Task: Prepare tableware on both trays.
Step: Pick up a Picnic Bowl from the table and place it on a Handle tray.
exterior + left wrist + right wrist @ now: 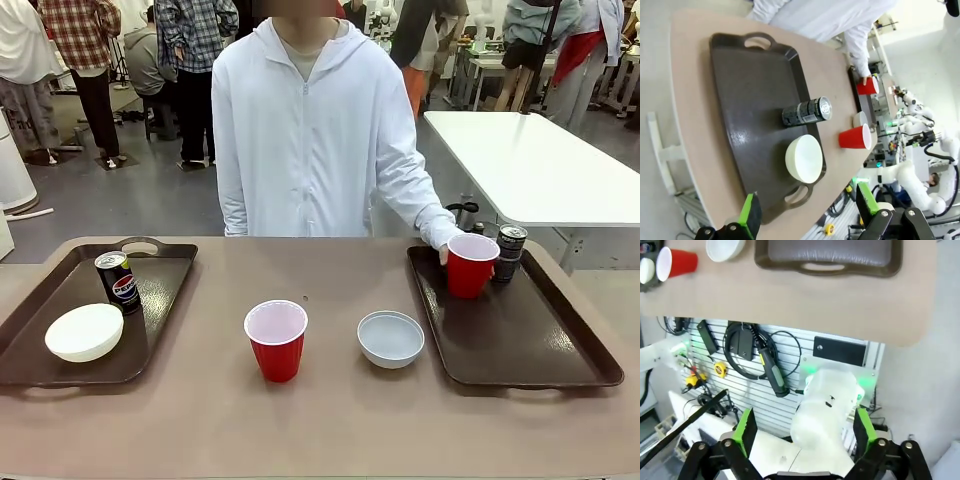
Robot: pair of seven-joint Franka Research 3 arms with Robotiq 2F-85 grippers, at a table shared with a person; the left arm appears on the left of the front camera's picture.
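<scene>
Nearest, the robot's left hand (807, 220) hangs short of the near end of the left tray (160, 290), its two green-padded fingers spread wide with nothing between them. The robot's right hand (805, 440) is spread and empty too, held off the near edge of the counter (320, 420), a smooth tan top with rounded corners.

There are two trays, two cups, two bowls and two cans. The trays match: dark brown glossy plastic, rectangular, with rounded corners, raised rims and handle cutouts. One lies at each end of the counter.

Between the trays, on the bare counter, stands the near red cup (275, 340), upright, tapered, white inside. Just beside it on the robot's right sits the grey-blue bowl (390, 338), round, shallow and matte.

On the left tray, the white bowl (85, 332) rests at the near end. The Pepsi can (118, 282) stands upright behind it, dark with a silver top.

Farther off, at the far end of the right tray (530, 340), the far red cup (470, 265) stands upright with the person's hand (445, 252) on its side. The dark can (510, 252) stands just beside that cup, also on the tray. The person (310, 130), in a white zip jacket, stands at the far edge
</scene>
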